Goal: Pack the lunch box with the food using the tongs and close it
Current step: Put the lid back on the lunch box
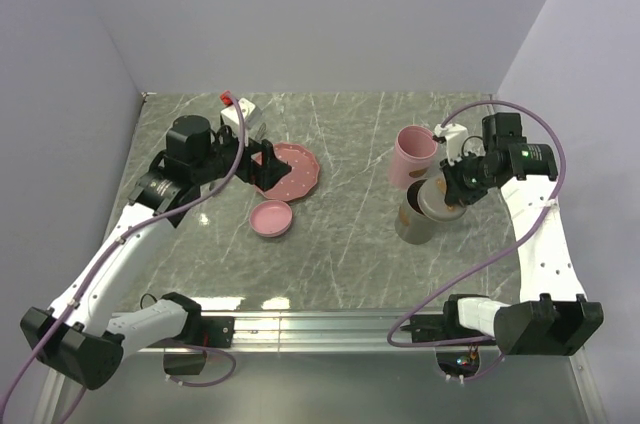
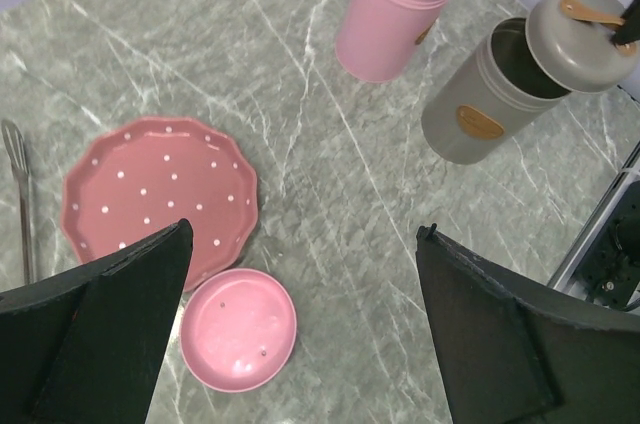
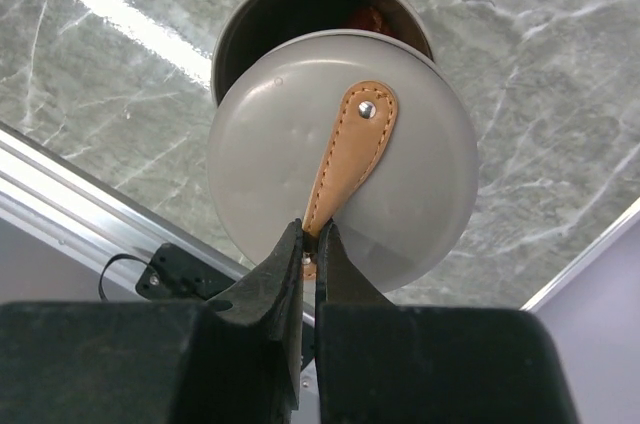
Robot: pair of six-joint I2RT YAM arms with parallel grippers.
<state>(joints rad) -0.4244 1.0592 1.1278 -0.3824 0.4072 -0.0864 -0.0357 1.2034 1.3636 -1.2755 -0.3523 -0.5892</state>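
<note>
**Right tool holds the grey lid over the grey tub; left tool waits wide open**

On the right half of the marbled desk (image 1: 350,144), the right tool (image 3: 312,234) is pinched tight on the tan leather tab (image 3: 345,154) of the grey lid (image 3: 270,164). The lid hangs off-centre over the grey tub (image 2: 470,114), overlapping the rim at about 2 o'clock in the top view. Most of the tub's mouth is covered. Whether lid and rim touch cannot be told. Deep inside the tub a red food piece (image 3: 370,19) shows.

The pink tub (image 1: 413,154) stands upright and uncovered, just beside the grey tub at its 12 o'clock.

On the left half, the left tool (image 2: 305,232) hovers with its fingers spread wide, holding nothing. Below it lies the pink dotted plate (image 2: 160,194). The pink lid (image 2: 240,329) lies close at the plate's 5 o'clock in the left wrist view. The tongs (image 2: 20,194) lie flat on the desk at the plate's 9 o'clock.
</note>
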